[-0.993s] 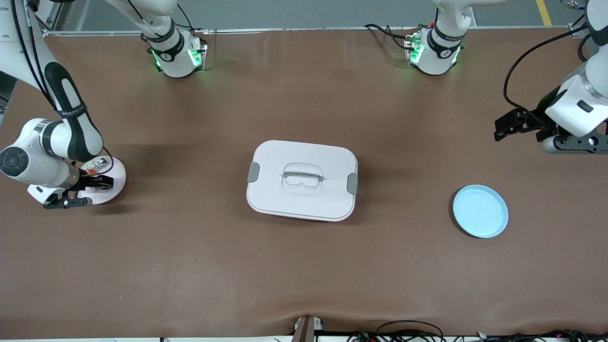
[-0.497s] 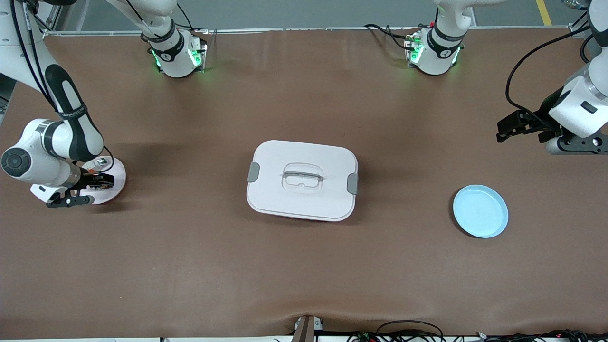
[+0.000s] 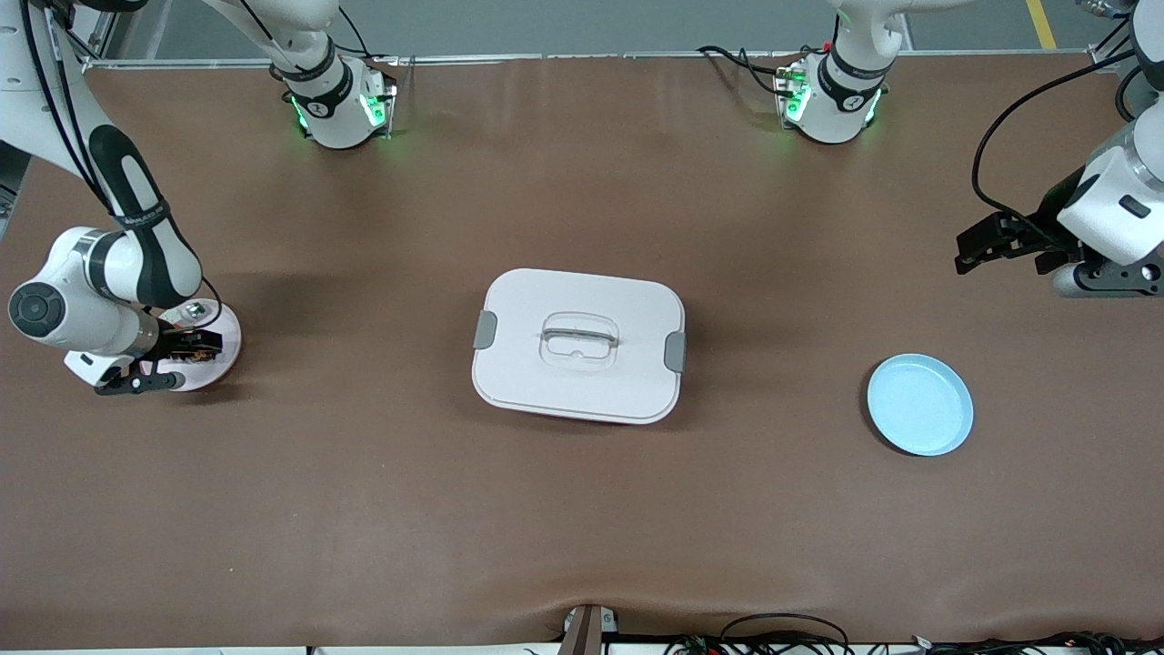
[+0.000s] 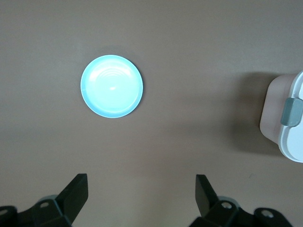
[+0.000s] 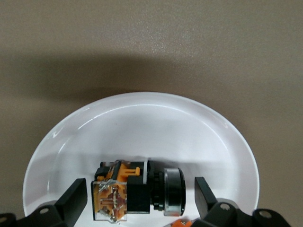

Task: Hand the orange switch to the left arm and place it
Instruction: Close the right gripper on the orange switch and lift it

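Observation:
The orange switch (image 5: 135, 189), a black block with orange marks and a dark ring end, lies on a small white plate (image 5: 142, 123) at the right arm's end of the table. My right gripper (image 5: 140, 188) is open and low over the plate, one finger on each side of the switch with a gap at both. In the front view the right gripper (image 3: 193, 347) covers most of the switch on the plate (image 3: 227, 333). My left gripper (image 3: 978, 246) is open and empty, held over bare table at the left arm's end; its fingers (image 4: 78, 189) frame only table. The white box (image 3: 578, 344) sits mid-table.
A light blue plate (image 3: 919, 405) lies empty toward the left arm's end, also in the left wrist view (image 4: 111, 86). A corner of the box with a grey latch (image 4: 291, 111) shows there too. A small silver-grey piece (image 3: 193, 312) lies on the white plate.
My right gripper has crept a little along the white plate toward the box. My left gripper has drifted slightly toward the left arm's end of the table. Both stay open.

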{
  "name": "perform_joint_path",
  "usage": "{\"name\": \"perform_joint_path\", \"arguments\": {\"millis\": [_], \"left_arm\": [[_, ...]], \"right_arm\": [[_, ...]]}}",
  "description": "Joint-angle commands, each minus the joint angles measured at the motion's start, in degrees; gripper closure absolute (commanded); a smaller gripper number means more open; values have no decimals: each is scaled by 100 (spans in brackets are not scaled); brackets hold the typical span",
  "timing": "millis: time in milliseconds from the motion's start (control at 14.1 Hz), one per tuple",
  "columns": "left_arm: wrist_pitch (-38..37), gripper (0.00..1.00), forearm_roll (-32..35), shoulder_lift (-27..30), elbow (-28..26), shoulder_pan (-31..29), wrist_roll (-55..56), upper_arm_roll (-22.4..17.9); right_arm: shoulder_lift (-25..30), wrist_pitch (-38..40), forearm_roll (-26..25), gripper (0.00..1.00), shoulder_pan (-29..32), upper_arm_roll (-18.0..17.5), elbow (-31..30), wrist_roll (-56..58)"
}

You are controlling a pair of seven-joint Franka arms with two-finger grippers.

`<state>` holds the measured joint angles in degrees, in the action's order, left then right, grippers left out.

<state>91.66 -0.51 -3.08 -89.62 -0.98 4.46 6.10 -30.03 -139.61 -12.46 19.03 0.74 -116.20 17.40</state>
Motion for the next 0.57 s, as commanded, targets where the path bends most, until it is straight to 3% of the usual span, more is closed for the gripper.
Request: {"name": "perform_joint_path", "arguments": {"millis": [0, 71, 213, 497], "left_arm": [[71, 0, 77, 141, -126, 81, -104, -118], [71, 0, 77, 141, -126, 55, -104, -100], [19, 0, 77, 149, -118, 37, -112, -109], [19, 0, 69, 150, -118, -7, -112, -109]], "right_arm": [[23, -58, -126, 29, 136, -92, -52, 26], [23, -49, -126, 46, 145, -92, -52, 26], [23, -40, -126, 100, 145, -92, -52, 26], [76, 48, -117, 100, 136, -92, 27, -9]]}}
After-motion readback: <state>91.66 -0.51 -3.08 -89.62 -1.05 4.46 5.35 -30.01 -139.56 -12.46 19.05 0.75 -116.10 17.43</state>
